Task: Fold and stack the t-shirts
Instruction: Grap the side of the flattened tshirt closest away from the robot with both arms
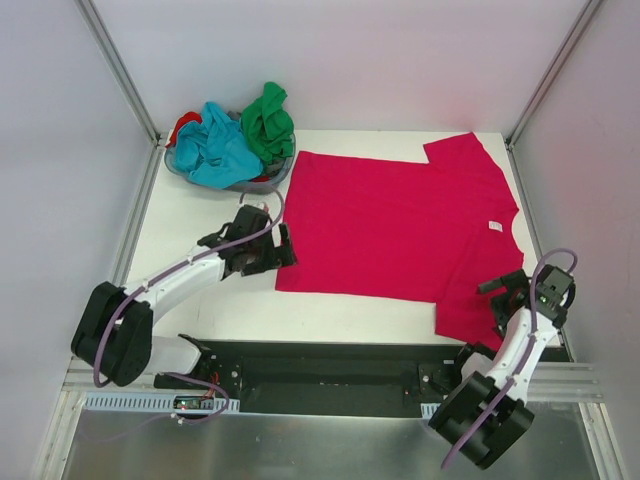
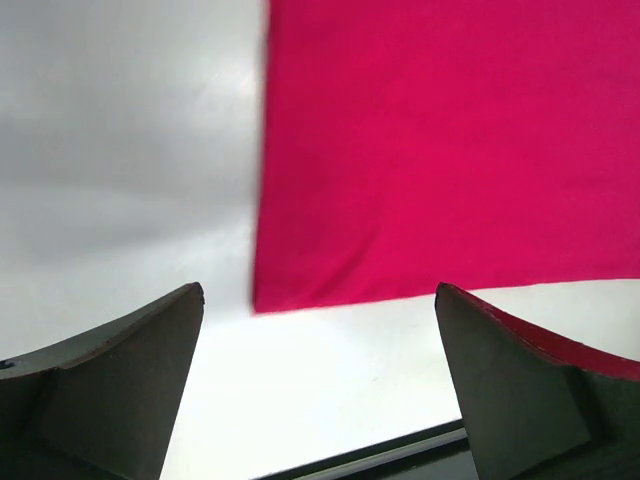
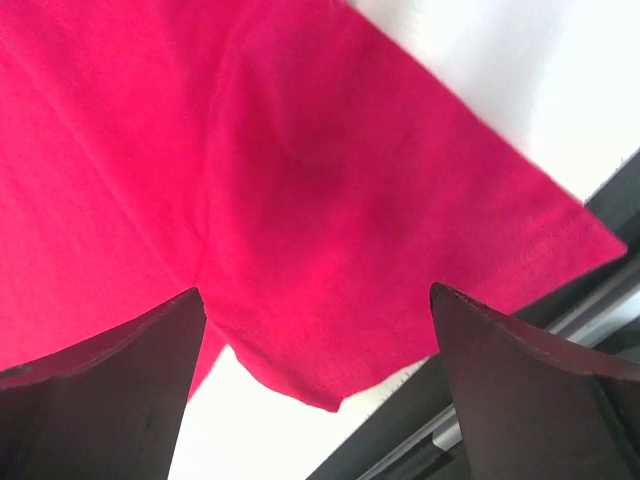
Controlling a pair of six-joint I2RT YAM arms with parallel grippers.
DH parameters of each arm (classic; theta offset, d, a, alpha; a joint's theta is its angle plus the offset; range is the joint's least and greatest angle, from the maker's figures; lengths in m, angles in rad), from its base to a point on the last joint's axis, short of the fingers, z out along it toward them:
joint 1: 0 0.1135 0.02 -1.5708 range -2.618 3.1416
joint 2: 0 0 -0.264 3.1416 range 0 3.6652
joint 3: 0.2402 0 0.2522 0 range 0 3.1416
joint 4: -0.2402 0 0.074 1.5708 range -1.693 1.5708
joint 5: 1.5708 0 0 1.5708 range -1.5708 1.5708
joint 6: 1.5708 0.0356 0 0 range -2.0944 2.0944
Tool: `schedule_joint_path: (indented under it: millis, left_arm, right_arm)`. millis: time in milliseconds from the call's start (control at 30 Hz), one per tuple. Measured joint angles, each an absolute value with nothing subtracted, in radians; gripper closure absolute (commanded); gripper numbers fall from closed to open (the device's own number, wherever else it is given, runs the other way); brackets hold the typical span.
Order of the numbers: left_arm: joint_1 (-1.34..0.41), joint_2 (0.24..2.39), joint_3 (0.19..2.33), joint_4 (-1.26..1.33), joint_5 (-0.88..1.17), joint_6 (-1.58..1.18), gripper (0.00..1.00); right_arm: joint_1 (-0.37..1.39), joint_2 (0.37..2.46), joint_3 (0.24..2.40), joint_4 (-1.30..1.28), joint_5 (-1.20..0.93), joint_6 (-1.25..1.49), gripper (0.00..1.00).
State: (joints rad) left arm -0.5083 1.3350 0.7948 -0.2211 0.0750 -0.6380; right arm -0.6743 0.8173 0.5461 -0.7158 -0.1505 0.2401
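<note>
Pink shirt [image 1: 390, 225] spread flat, no fold yet. Other shirts [image 1: 215, 150] heaped in basket [image 1: 264, 184]. I have left gripper [image 1: 286, 250], right gripper [image 1: 497, 302] jaws apart, empty.

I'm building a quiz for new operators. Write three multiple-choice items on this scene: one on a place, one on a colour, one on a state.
1. Where on the table does the grey basket sit?
A. near right corner
B. far left corner
C. centre

2. What colour is the spread t-shirt?
A. turquoise
B. green
C. crimson-pink

3. How are the left fingers?
A. apart, holding nothing
B. shut on the t-shirt
C. shut on the basket

Answers: B, the top view shows it at the far left corner. C, crimson-pink cloth lies flat across the table. A, the left wrist view shows a wide gap, with only the shirt's corner and bare table beyond it.
</note>
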Motion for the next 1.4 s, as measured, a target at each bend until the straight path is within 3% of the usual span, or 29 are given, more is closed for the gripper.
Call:
schedule_joint_path:
  millis: [100,267,567,700,800,1400]
  left_arm:
    - [-0.508,1.284,0.71,-0.282,0.019,-0.678,0.02]
    - [-0.509,1.264,0.639,-0.325,0.006,-0.744,0.18]
    - [-0.524,1.382,0.687,-0.307,-0.012,-0.804,0.37]
    - [-0.525,1.433,0.72,-0.276,-0.005,-0.813,0.56]
    - [-0.527,1.465,0.733,-0.252,0.019,-0.817,0.64]
    - [-0.577,1.437,0.704,-0.26,0.033,-0.815,0.61]
  right_arm:
    - [-0.672,0.745,0.494,-0.757,-0.14,0.265,0.03]
    - [-0.672,0.687,0.426,-0.755,-0.135,0.314,0.05]
    - [-0.672,0.697,0.374,-0.68,-0.136,0.377,0.05]
    - [-0.672,0.703,0.374,-0.669,-0.137,0.378,0.05]
    - [-0.672,0.708,0.374,-0.664,-0.138,0.379,0.05]
    - [-0.672,0.709,0.375,-0.659,-0.138,0.381,0.05]
